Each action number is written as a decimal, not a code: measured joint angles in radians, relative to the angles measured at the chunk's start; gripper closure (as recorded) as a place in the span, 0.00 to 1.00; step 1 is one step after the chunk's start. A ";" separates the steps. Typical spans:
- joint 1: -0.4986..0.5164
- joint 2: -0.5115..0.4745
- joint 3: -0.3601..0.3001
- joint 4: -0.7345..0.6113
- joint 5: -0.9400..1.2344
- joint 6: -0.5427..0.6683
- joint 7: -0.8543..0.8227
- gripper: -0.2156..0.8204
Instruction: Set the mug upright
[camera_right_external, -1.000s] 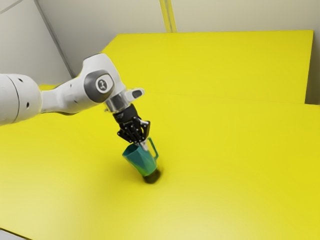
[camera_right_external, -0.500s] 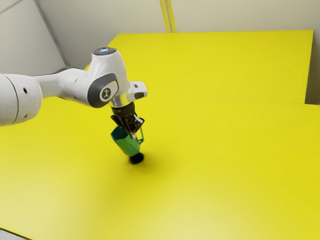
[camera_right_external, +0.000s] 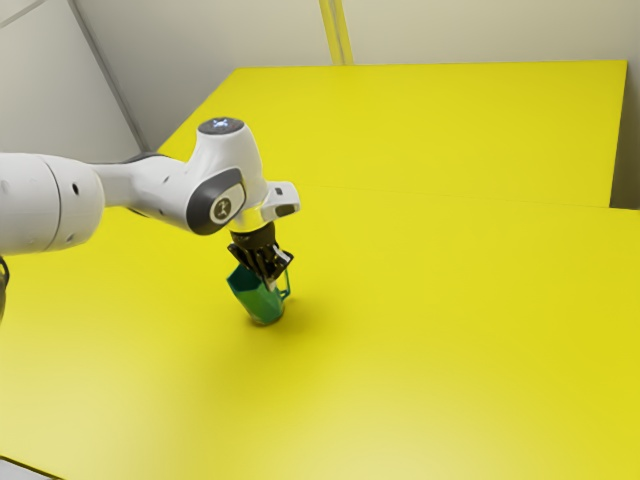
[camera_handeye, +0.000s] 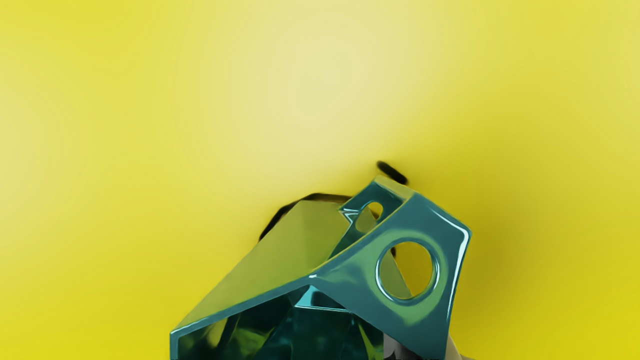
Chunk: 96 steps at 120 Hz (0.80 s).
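Clearly, the gripper (camera_right_external: 270, 284) is clamped on the green mug (camera_right_external: 257, 304), which tilts toward the exterior view's left, left of centre above the near yellow tabletop (camera_right_external: 420, 370).

The arm (camera_right_external: 140, 187) reaches in from the exterior view's left, wrist (camera_right_external: 217, 203) bent, tool (camera_right_external: 268, 280) angled downward.

And here's the mug (camera_right_external: 254, 300), its underside hidden, its rim cropped by the wrist view's edge! Above it, the gripper (camera_right_external: 270, 283) has a lower end too small to read (squint all you like). Well apart from the mug, the arm (camera_right_external: 30, 205) runs off the exterior view's left edge; below the arm, a dark scrap (camera_right_external: 2, 288) is sliced off, too little of it to name!
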 joint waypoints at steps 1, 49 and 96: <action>0.000 -0.001 0.000 0.000 0.000 0.000 0.000 0.91; 0.011 -0.089 -0.020 0.009 -0.008 -0.045 0.009 0.32; -0.057 -0.128 -0.028 0.280 0.000 -0.212 0.013 0.23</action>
